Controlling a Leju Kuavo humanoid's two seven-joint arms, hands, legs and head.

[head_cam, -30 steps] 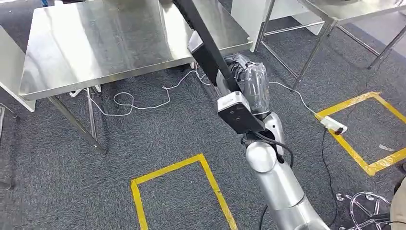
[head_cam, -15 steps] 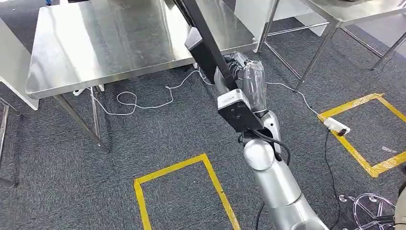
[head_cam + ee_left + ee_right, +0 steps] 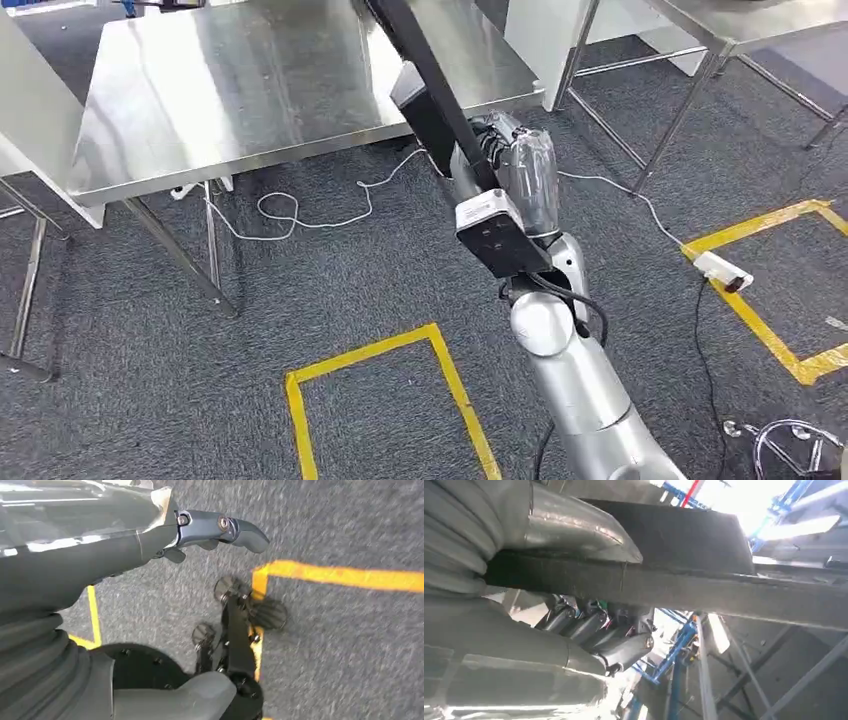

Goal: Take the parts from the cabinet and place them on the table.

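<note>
A shiny steel tabletop (image 3: 230, 90) is seen at the far left of the head view. A thin white cable (image 3: 310, 215) is curled on the grey carpet (image 3: 150, 400) under its near edge. Closer in, a square of yellow tape (image 3: 380, 350) is stuck on the carpet.

In the middle, a long black part (image 3: 432, 95) is held up on a slant. Its top end is seen over the tabletop, above the steel. Lower down it is gripped by the right robot hand (image 3: 515, 165). In the right wrist view, the thumb (image 3: 579, 527) is laid on one side of the black part (image 3: 684, 575) and the dark fingers (image 3: 594, 627) are curled under the other side. The silver arm (image 3: 575, 380) is stretched up from the bottom of the head view.

To the right, a white power strip (image 3: 725, 268) is lying on the carpet beside more yellow tape (image 3: 770, 335). The legs of a second steel table (image 3: 700, 25) are seen behind it.

In the left wrist view, the left robot hand (image 3: 150, 540) is hung over the carpet with nothing in it. One dark finger (image 3: 220, 527) is stuck out almost straight. Whether the other fingers are spread or curled cannot be told.
</note>
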